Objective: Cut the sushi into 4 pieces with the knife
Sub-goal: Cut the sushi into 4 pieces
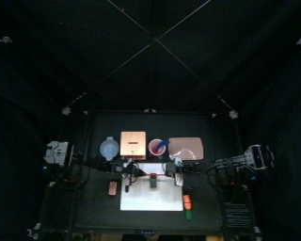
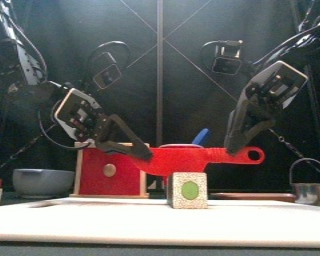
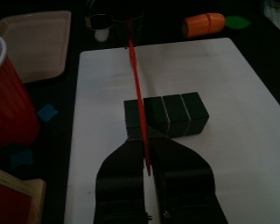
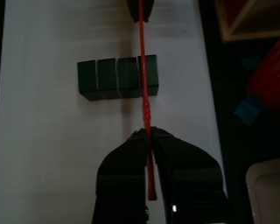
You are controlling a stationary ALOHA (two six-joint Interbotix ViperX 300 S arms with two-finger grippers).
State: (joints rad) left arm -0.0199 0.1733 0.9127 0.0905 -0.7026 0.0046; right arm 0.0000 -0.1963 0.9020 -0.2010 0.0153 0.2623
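Your left gripper [image 3: 146,147] and right gripper [image 4: 147,140] each pinch 1 end of the red knife [image 2: 190,158] over the sushi [image 2: 188,189] at the front view's lower middle, and if 1 pushes harder it may tilt and slip.

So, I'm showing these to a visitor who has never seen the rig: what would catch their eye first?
Most likely the red toy knife, held level above the white cutting board, with the left pincer and the right pincer each shut on one end. Under it lies the dark green toy sushi roll, the blade crossing it near one end.
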